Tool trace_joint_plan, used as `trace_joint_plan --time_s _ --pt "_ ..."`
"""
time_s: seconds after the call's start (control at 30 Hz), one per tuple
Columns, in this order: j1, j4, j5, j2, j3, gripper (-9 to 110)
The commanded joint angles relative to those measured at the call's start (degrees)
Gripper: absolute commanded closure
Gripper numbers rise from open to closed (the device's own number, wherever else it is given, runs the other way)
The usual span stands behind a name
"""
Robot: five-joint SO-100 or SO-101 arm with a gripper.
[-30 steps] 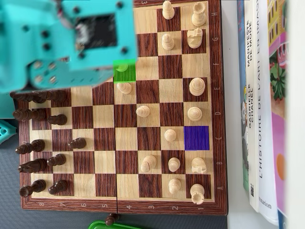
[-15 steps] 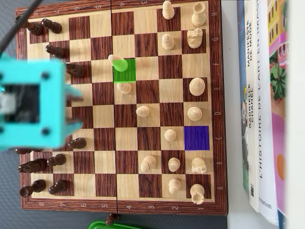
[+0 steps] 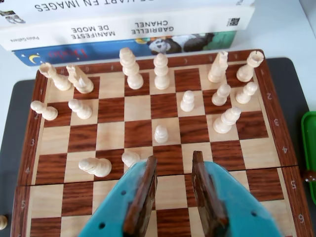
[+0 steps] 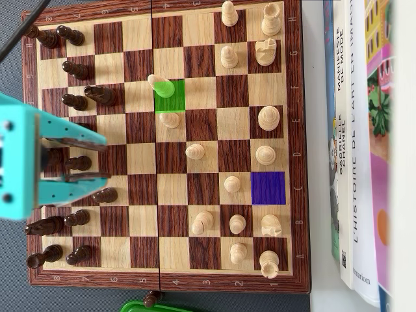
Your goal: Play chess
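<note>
The wooden chessboard [image 4: 296, 130] carries white pieces on its right half and dark pieces [image 4: 78, 101] along its left in the overhead view. My teal gripper [image 4: 104, 158] hovers over the dark side, open, with nothing gripped. A dark pawn [image 4: 79, 162] stands below, between the fingers. A white piece [image 4: 159, 83] leans at the green-marked square [image 4: 172, 99]; a blue-marked square [image 4: 268, 188] is bare. In the wrist view the gripper [image 3: 174, 159] frames bare squares, and the leaning white piece [image 3: 96, 167] lies to its left beside a white pawn [image 3: 131, 158].
Books [image 4: 354, 143] lie along the board's right edge in the overhead view and across the top of the wrist view [image 3: 128, 29]. A green tray [image 4: 146, 305] with a dark piece [image 4: 151, 299] sits below the board, at the right edge in the wrist view [image 3: 310, 148].
The arm has swung from the board's upper left down its left side and drawn back to the left. The white piece at the green square, covered a second ago, now shows.
</note>
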Motion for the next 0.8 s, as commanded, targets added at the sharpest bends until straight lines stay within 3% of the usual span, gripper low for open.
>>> trace_joint_plan --time_s 0.0,0.77 --pt "-0.26 -4.48 -0.35 4.39 2.81 90" --pt "-4.04 -30.76 -0.44 31.11 33.31 90"
